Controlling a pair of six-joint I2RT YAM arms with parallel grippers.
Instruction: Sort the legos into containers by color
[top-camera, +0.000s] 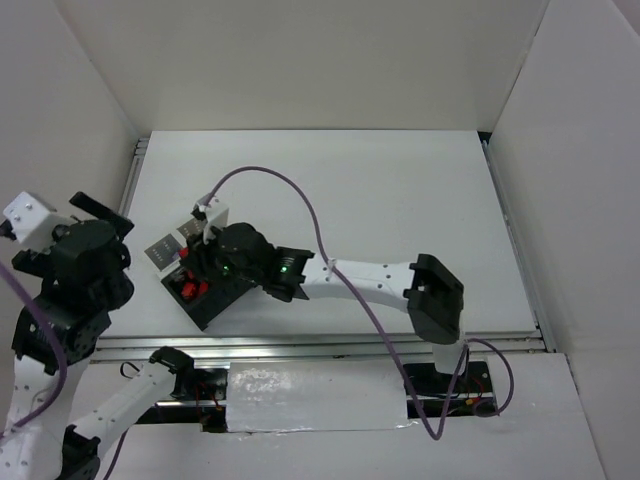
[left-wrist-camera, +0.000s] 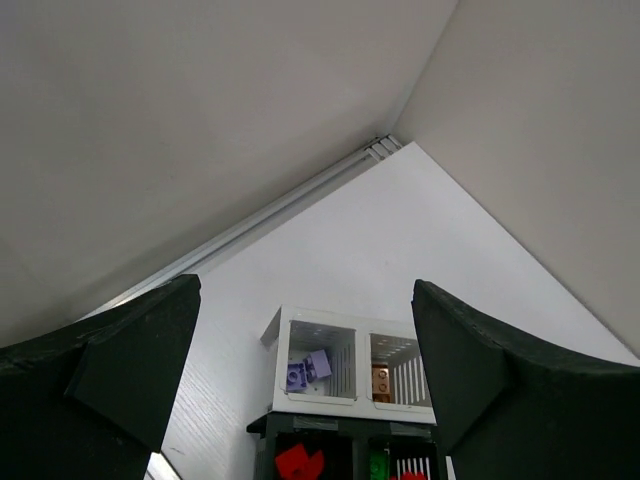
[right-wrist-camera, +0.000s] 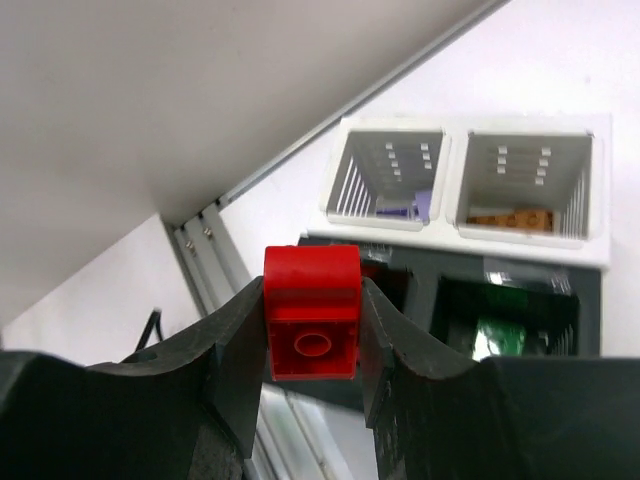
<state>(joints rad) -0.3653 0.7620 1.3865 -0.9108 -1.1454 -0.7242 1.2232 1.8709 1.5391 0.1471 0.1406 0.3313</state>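
A white tabletop (top-camera: 400, 200) sits between plain white walls (top-camera: 300, 60). The left pincer (left-wrist-camera: 305, 300) gapes wide, empty; the right pincer (right-wrist-camera: 312, 300) clamps a red lego (right-wrist-camera: 312, 315) over the black box (top-camera: 212, 308).

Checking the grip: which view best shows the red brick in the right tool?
The right wrist view: the red brick sits central, clamped in the right tool. Top external: the arm hides most of it. The left wrist view shows the black box, not this brick.
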